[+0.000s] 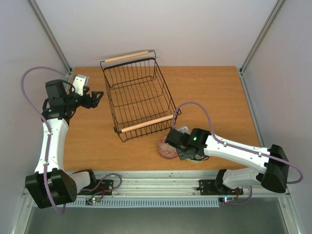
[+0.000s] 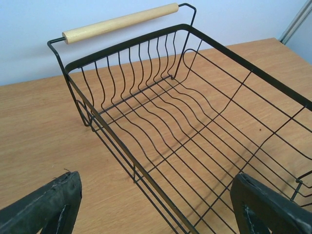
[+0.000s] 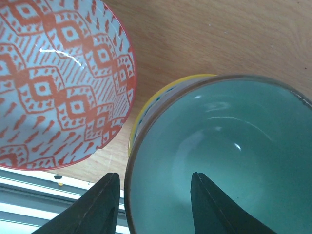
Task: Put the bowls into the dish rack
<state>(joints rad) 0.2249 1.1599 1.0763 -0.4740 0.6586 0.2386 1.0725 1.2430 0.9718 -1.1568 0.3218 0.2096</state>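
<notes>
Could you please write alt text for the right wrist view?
The open right gripper straddles the rim of a mint green bowl, one dark finger inside, one outside. The bowl seems nested in a yellow-rimmed bowl; a red-patterned bowl sits beside it on the wooden table.

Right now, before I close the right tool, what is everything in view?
Dish rack: one, black wire with wooden handles, mid-table, nothing in it.
Red-patterned bowl: one, red on pale blue, near edge, beside the mint bowl.
Mint bowl: one, green, stacked on the yellow-rimmed bowl.
Yellow-rimmed bowl: one, mostly hidden underneath.
Table: one, wood.
Left tool: one, black, open, left of the rack.
Right tool: one, black, open, straddling the mint bowl's rim.
</notes>
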